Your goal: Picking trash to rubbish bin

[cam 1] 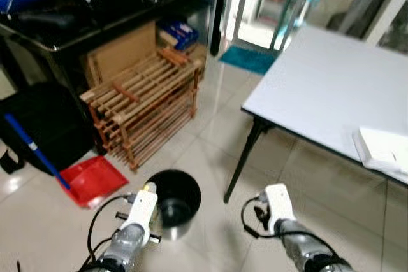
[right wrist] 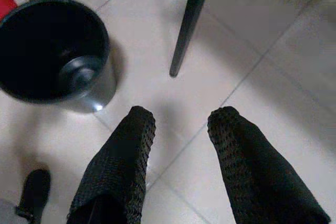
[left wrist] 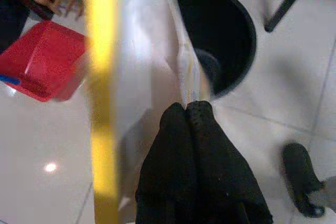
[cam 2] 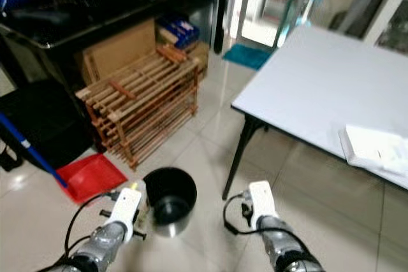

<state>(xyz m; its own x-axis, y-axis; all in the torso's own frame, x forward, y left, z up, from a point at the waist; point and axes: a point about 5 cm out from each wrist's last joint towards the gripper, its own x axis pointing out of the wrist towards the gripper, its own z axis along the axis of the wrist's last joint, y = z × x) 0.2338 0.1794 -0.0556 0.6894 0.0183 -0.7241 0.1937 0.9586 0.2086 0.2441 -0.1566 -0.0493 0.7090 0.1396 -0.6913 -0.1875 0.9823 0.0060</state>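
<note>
Left gripper (left wrist: 186, 111), jaws clamped on a clear plastic wrapper with yellow stripe (left wrist: 131, 77), beside the round black rubbish bin (cam 1: 173, 200) at two o'clock; right gripper (right wrist: 178, 129), jaws apart.

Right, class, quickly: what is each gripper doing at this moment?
Left gripper: shut on a white and yellow wrapper, beside the black bin.
Right gripper: open, holding nothing, above the floor.

— What stood around the left gripper (left wrist: 186, 109)?
— The open black bin (cam 1: 172, 202) sat just ahead of it, its mouth unobstructed; the red dustpan (cam 1: 92, 179) lay off to its left.
— And the right gripper (right wrist: 178, 124)?
— Bare tile lay below its spread fingers; a black table leg (right wrist: 188, 22) rose ahead, the bin to its left.
</note>
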